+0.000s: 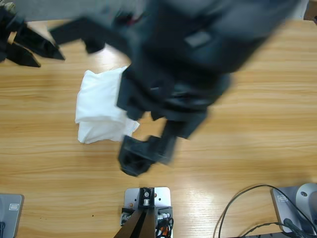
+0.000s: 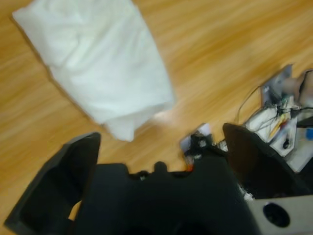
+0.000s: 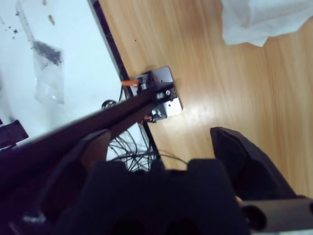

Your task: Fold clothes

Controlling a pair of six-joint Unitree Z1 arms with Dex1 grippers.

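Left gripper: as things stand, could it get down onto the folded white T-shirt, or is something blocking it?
Probably yes. The left gripper, jaws open and empty, looks straight at the folded T-shirt, with only bare table between. The right gripper points past the shirt's edge, apparently clear of that path.

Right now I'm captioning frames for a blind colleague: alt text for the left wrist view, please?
A folded white T-shirt lies on the wooden table, beyond the left gripper, whose black jaws are open and empty. Cables and rig parts sit at the right edge.

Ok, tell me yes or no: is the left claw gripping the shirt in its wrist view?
No. The left claw is open and empty, with the folded white shirt lying beyond it on the table.
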